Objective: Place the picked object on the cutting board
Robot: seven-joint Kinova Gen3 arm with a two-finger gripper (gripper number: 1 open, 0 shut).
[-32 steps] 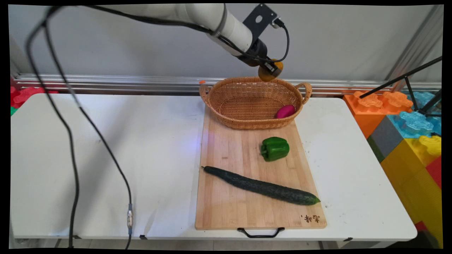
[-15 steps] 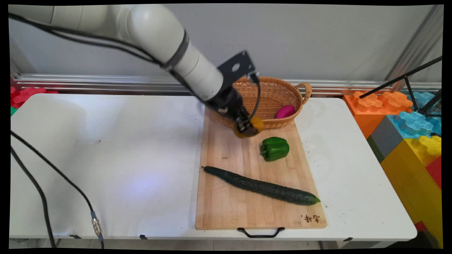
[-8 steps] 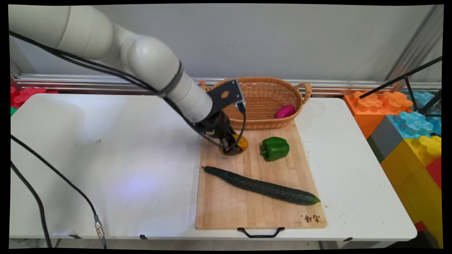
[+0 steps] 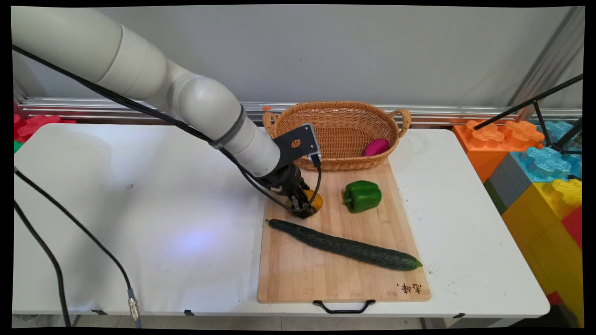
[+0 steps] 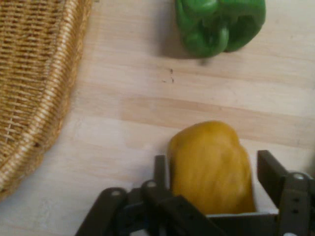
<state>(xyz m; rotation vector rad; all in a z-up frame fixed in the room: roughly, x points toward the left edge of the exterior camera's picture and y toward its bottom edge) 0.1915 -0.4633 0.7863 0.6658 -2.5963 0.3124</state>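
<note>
I see the gripper (image 4: 305, 208) low over the cutting board (image 4: 326, 279), its fingers spread to either side of the yellow pepper (image 5: 211, 167) — a gap shows beside one. Ahead of my hand lies the green pepper (image 5: 219, 24); the basket (image 5: 29, 83) sits alongside.

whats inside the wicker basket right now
One magenta, egg-shaped thing lies in the wicker basket, against its right wall. The rest of the visible woven floor is bare. The arm's black bracket covers the basket's near left corner, so that part can't be checked.
</note>
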